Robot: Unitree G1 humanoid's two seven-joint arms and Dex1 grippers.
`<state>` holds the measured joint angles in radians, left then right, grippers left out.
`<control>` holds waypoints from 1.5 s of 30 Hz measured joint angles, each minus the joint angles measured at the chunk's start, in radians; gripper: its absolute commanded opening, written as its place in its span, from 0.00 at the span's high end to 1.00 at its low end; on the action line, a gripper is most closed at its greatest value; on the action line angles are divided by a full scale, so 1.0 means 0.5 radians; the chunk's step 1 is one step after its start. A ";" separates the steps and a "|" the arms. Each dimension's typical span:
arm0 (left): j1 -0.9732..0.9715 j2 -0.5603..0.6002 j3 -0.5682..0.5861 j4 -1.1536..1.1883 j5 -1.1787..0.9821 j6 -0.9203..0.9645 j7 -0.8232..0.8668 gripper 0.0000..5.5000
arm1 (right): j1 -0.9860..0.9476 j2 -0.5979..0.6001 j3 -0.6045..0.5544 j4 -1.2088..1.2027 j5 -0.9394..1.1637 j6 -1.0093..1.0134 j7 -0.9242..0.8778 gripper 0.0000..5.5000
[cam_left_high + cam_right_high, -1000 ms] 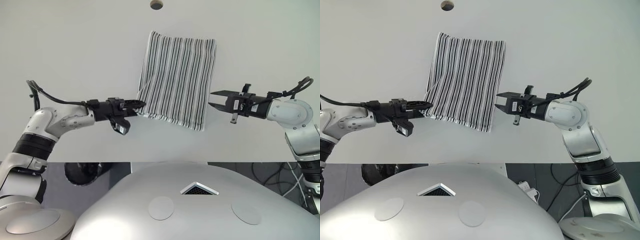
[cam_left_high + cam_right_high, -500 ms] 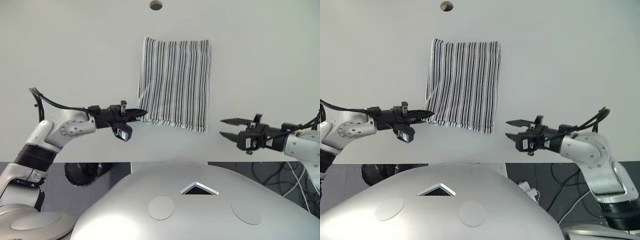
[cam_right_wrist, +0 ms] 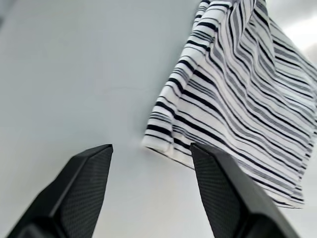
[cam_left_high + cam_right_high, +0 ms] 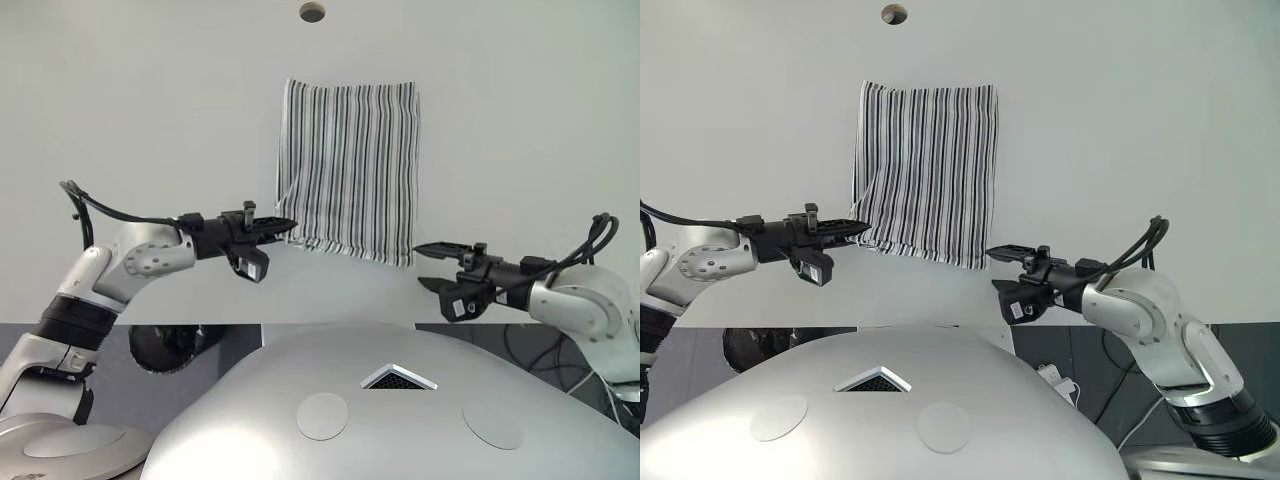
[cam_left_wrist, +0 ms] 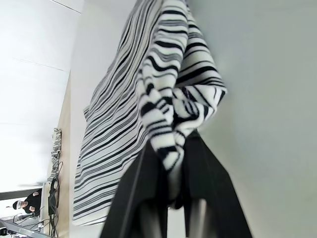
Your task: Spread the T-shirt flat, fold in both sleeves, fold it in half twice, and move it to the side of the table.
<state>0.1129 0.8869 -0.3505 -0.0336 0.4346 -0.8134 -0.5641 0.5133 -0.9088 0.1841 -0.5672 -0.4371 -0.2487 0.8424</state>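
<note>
I see the T-shirt [image 4: 350, 165] folded into a striped rectangle, lying on the white table [image 4: 150, 120] toward the far middle, on my side of a small round hole [image 4: 312, 12] in the tabletop; left gripper [image 4: 283, 225] sits at the shirt's near left corner, jaws pinching that corner; in the left wrist view the striped cloth is bunched between the two black fingers [image 5: 138, 193]; right gripper [image 4: 420, 265] hovers low by the near right corner, just apart from the cloth, jaws spread wide with nothing between them; right wrist view has that corner flat on the table ahead of the parted fingers [image 3: 81, 183].
</note>
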 measured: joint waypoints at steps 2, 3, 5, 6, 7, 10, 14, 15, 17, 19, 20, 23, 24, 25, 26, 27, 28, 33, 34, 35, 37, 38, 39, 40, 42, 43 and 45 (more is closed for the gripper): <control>-0.002 -0.016 0.002 -0.003 0.002 -0.001 0.003 0.97 | -0.161 0.072 0.097 0.075 -0.074 -0.005 -0.044 0.46; -0.002 -0.021 0.003 -0.003 0.003 -0.001 0.004 0.97 | -0.201 0.088 0.122 0.098 -0.085 -0.008 -0.056 0.46; -0.003 -0.030 0.003 -0.004 0.005 -0.002 0.005 0.97 | -0.296 0.124 0.184 0.148 -0.133 -0.017 -0.086 0.46; -0.003 -0.036 0.003 -0.004 0.006 -0.002 0.005 0.97 | -0.316 0.125 0.199 0.155 -0.140 -0.020 -0.089 0.46; -0.003 -0.038 0.003 -0.005 0.007 -0.001 0.005 0.97 | -0.325 0.127 0.210 0.159 -0.145 -0.020 -0.097 0.46; -0.001 -0.041 0.004 -0.013 0.014 0.000 0.005 0.97 | -0.389 0.136 0.266 0.181 -0.156 -0.020 -0.102 0.46; 0.001 -0.043 0.004 -0.015 0.016 0.003 0.005 0.97 | -0.453 0.157 0.317 0.215 -0.157 -0.025 -0.108 0.46; 0.001 -0.044 0.004 -0.015 0.016 0.003 0.005 0.97 | -0.467 0.172 0.331 0.230 -0.158 -0.025 -0.120 0.46; 0.000 -0.044 0.004 -0.015 0.015 0.004 0.005 0.97 | -0.480 0.184 0.345 0.240 -0.157 -0.025 -0.124 0.46; 0.001 -0.044 0.007 -0.016 0.014 0.007 0.005 0.97 | -0.492 0.185 0.356 0.249 -0.157 -0.029 -0.125 0.46; 0.001 -0.044 0.008 -0.018 0.014 0.010 0.005 0.97 | -0.501 0.188 0.363 0.255 -0.157 -0.032 -0.127 0.46; 0.000 -0.044 0.013 -0.020 0.012 0.013 0.004 0.97 | -0.568 0.230 0.417 0.308 -0.156 -0.051 -0.145 0.46; 0.000 -0.043 0.015 -0.020 0.012 0.013 0.004 0.97 | -0.577 0.244 0.426 0.317 -0.156 -0.053 -0.150 0.46; -0.002 -0.043 0.018 -0.020 0.011 0.013 0.004 0.97 | -0.597 0.259 0.445 0.334 -0.156 -0.061 -0.155 0.46; -0.004 -0.043 0.021 -0.020 0.011 0.013 0.004 0.97 | -0.617 0.269 0.465 0.345 -0.156 -0.062 -0.158 0.46; -0.005 -0.043 0.022 -0.019 0.011 0.014 0.004 0.97 | -0.626 0.271 0.476 0.349 -0.156 -0.063 -0.160 0.46; -0.005 -0.043 0.024 -0.019 0.011 0.014 0.004 0.97 | -0.632 0.271 0.485 0.352 -0.156 -0.064 -0.164 0.46; -0.012 -0.043 0.048 -0.019 0.003 0.015 0.004 0.97 | -0.657 0.280 0.508 0.374 -0.155 -0.082 -0.176 0.46; -0.015 -0.044 0.054 -0.019 0.002 0.015 0.004 0.97 | -0.667 0.284 0.516 0.381 -0.154 -0.084 -0.177 0.46; -0.017 -0.043 0.063 -0.018 0.001 0.015 0.004 0.97 | -0.672 0.284 0.520 0.384 -0.154 -0.086 -0.177 0.46; -0.017 -0.043 0.072 -0.018 0.000 0.016 0.004 0.97 | -0.676 0.284 0.522 0.389 -0.150 -0.088 -0.177 0.50; -0.017 -0.043 0.079 -0.018 -0.001 0.019 0.004 0.97 | -0.676 0.282 0.524 0.392 -0.145 -0.088 -0.177 0.54; -0.016 -0.043 0.080 -0.018 -0.003 0.032 0.004 0.97 | -0.676 0.274 0.533 0.394 -0.144 -0.088 -0.177 0.57; -0.016 -0.044 0.082 -0.019 -0.003 0.035 0.004 0.97 | -0.676 0.268 0.540 0.396 -0.144 -0.088 -0.176 0.62; -0.015 -0.044 0.083 -0.021 -0.004 0.039 0.004 0.97 | -0.676 0.255 0.554 0.406 -0.137 -0.092 -0.175 0.69; -0.014 -0.044 0.083 -0.023 -0.004 0.040 0.004 0.97 | -0.676 0.248 0.561 0.408 -0.137 -0.092 -0.175 0.72; -0.013 -0.047 0.084 -0.027 -0.005 0.043 0.004 0.97 | -0.676 0.235 0.575 0.414 -0.131 -0.092 -0.174 0.81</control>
<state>0.1065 0.8634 -0.3088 -0.0473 0.4320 -0.7921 -0.5622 0.1753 -0.7913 0.4717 -0.3604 -0.5028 -0.2946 0.7553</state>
